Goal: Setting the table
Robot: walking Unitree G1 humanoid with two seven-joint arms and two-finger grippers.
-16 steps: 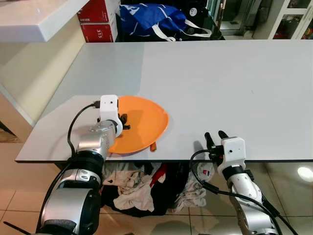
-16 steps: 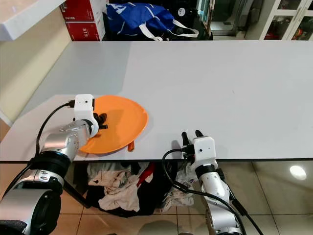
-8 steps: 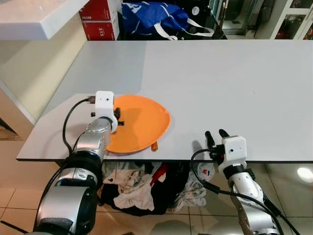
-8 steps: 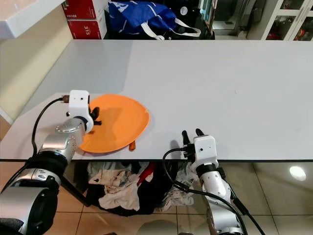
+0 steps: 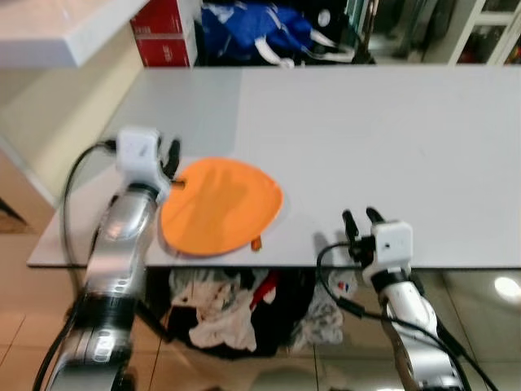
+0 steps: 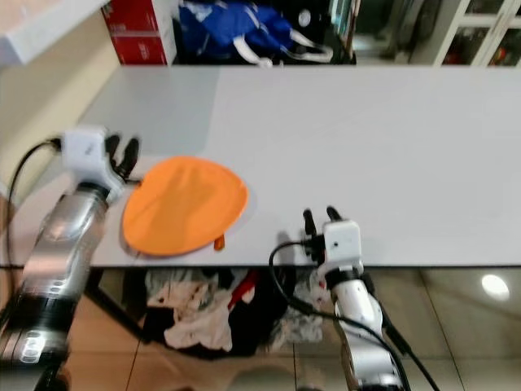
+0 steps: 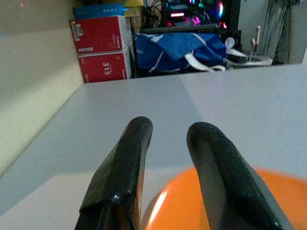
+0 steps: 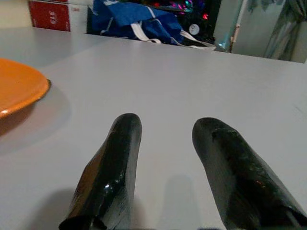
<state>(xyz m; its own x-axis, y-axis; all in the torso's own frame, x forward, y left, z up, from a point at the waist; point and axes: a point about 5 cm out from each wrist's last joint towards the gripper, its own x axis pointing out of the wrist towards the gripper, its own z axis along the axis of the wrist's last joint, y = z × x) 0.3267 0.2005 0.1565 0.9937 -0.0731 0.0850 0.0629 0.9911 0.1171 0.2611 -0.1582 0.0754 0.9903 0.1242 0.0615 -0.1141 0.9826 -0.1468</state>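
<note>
Bench point(image 5: 366, 122) surface, pale grey and broad, takes up most of the head views, with red boxes point(image 5: 163, 37) and a blue bag point(image 5: 260, 28) stacked beyond its far edge and a heap of clothes point(image 5: 236, 301) on the floor underneath. On the bench sits an orange plate point(image 5: 221, 205), close to the near edge on the robot's left side, lying flat with nothing gripping it. The left hand point(image 5: 172, 152) hovers just beside the plate's far-left rim, its two fingers parted a narrow way and empty; the left wrist view shows the plate's rim just below the fingertips. The right hand point(image 5: 359, 218) rests at the near edge of the bench, well apart from the plate, fingers likewise a little apart and holding nothing. Judging by this, one plate is laid and let go; apart from an orange-brown handle sticking out from under its near edge, no cutlery, cup or other setting is to be seen on the bench, so most of the table-setting seems left to do.
</note>
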